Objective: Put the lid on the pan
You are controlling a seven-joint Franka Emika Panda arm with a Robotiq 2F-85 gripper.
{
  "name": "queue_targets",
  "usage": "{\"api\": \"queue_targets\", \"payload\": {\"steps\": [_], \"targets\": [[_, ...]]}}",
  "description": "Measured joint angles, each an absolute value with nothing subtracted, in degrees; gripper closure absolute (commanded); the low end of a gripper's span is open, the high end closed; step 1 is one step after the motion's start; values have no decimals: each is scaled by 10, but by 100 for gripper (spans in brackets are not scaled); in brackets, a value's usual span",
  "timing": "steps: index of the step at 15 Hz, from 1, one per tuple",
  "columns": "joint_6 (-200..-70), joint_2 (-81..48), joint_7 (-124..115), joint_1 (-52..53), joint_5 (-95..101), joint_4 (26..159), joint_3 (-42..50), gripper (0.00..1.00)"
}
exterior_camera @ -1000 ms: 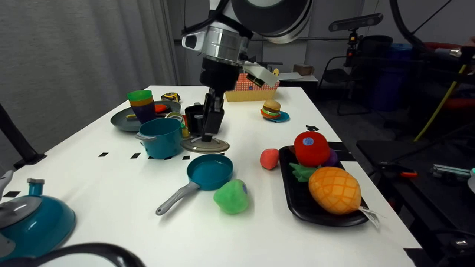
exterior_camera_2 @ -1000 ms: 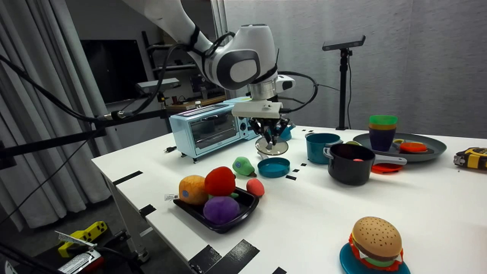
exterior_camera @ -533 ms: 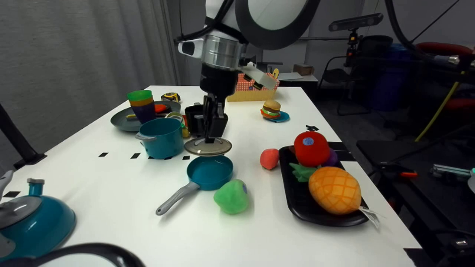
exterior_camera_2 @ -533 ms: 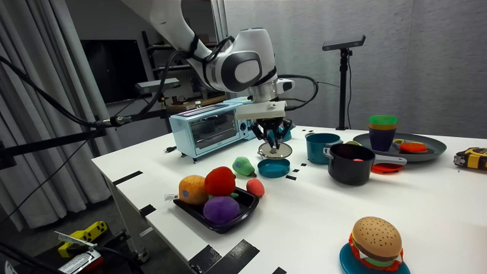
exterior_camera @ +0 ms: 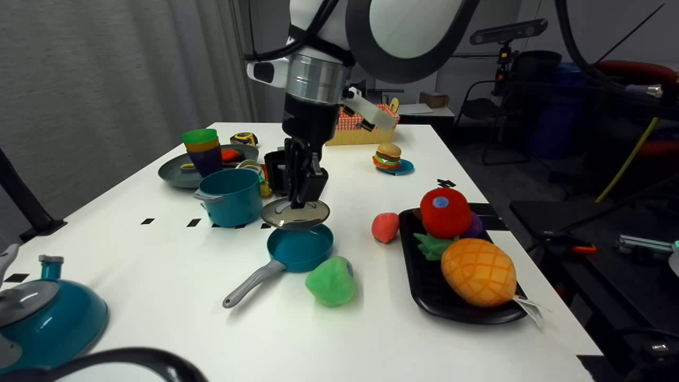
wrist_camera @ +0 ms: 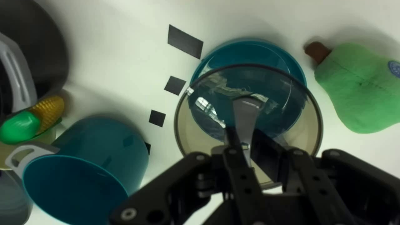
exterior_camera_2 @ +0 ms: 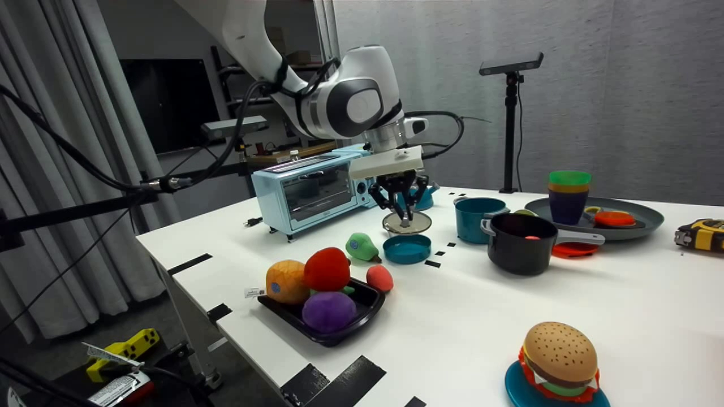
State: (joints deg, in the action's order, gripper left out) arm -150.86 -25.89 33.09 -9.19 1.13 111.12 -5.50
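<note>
In the wrist view, left to right, has a deep round teal pot (wrist_camera: pixel 117 143); pinches the clear round lid (wrist_camera: pixel 278 107) by its grey handle (wrist_camera: pixel 247 112) in the black hand (wrist_camera: pixel 246 141), above the shallow round teal pan (wrist_camera: pixel 257 53); has a green plush pear (wrist_camera: pixel 359 90) beside the pan.

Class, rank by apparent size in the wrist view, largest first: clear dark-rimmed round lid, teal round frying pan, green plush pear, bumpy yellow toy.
1. Clear lid (nearer the camera, so true size unsure)
2. Teal frying pan
3. Green plush pear, cut off at right
4. Bumpy yellow toy
</note>
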Motion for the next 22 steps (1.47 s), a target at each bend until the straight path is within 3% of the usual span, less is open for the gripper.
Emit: {"api": "queue_targets", "payload": {"steps": [22], "targets": [[-1622,-259,335,-79,135,1184,-46,96]]}}
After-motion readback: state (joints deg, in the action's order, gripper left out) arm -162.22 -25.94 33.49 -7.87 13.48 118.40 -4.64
